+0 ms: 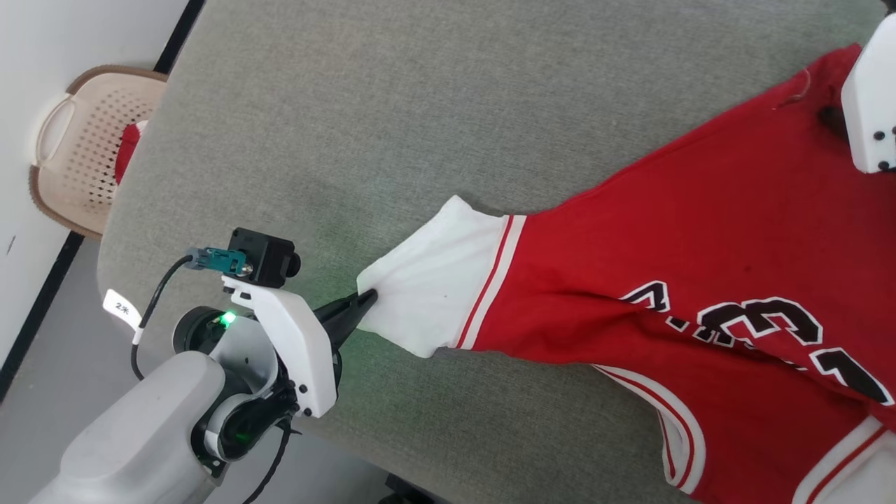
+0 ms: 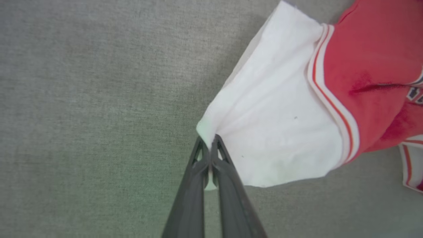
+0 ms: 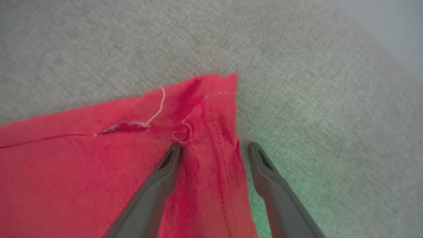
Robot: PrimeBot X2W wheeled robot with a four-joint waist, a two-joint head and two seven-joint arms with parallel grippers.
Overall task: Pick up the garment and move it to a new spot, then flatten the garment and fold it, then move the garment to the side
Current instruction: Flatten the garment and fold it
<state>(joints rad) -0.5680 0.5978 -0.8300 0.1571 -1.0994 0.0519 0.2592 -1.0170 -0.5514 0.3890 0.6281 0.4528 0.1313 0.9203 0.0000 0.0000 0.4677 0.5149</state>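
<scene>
The garment (image 1: 672, 245), a red jersey T-shirt with white sleeves, striped trim and black lettering, lies stretched across the grey cushion (image 1: 392, 112). My left gripper (image 1: 369, 299) is shut on the cuff corner of the white sleeve (image 1: 427, 287); in the left wrist view the fingertips (image 2: 216, 142) pinch a bit of white sleeve (image 2: 277, 125). My right gripper (image 3: 214, 148) stands open over the red hem corner (image 3: 214, 99), one finger on the cloth, the other beside its edge over the cushion. In the head view its white housing (image 1: 871, 105) covers the garment's far corner.
A beige perforated laundry basket (image 1: 77, 147) with something red in it stands on the floor at the far left, beside the cushion's edge. A white wall with a black strip runs along the left. Bare grey cushion spreads behind and left of the garment.
</scene>
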